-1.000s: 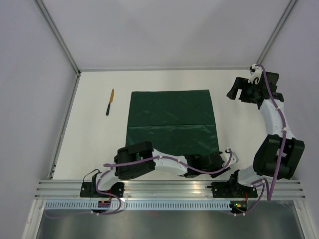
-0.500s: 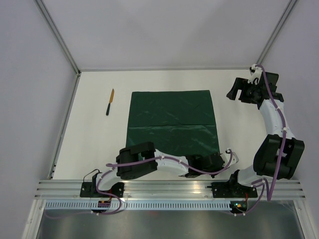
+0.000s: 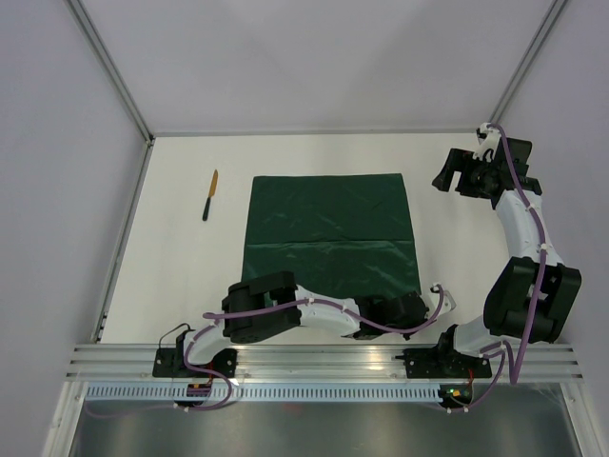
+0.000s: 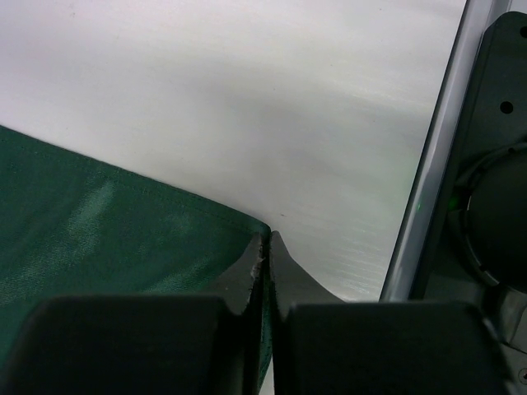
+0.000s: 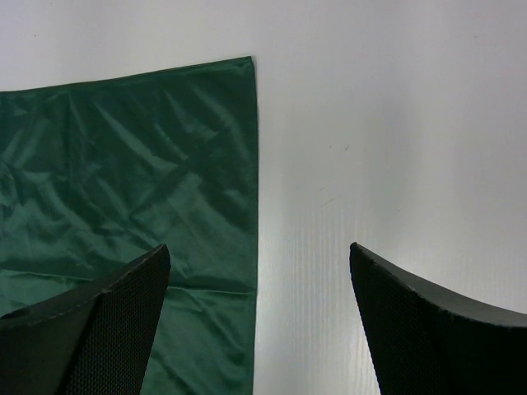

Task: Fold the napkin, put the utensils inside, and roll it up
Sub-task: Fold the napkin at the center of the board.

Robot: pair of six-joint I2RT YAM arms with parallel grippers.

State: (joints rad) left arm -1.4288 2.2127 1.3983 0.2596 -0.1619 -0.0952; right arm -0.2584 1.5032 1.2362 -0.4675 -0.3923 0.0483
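The dark green napkin point(image 3: 329, 233) lies flat in the middle of the table. My left gripper point(image 3: 413, 305) is low at the napkin's near right corner, and in the left wrist view it point(image 4: 268, 240) is shut on that corner, with green fabric point(image 4: 123, 239) pinched between the jaws. My right gripper point(image 3: 448, 177) is held up at the far right, open and empty. In the right wrist view it point(image 5: 259, 248) hangs over the napkin's point(image 5: 132, 173) right edge. One utensil point(image 3: 210, 194), a thin stick with an orange-yellow and a dark end, lies left of the napkin.
The white table point(image 3: 181, 276) has walls at the back and both sides. An aluminium rail point(image 3: 324, 357) runs along the near edge by the arm bases, and it also shows in the left wrist view point(image 4: 428, 164).
The left arm has edged slightly, and the napkin has shifted a touch with the pinched corner. The right arm has not moved.
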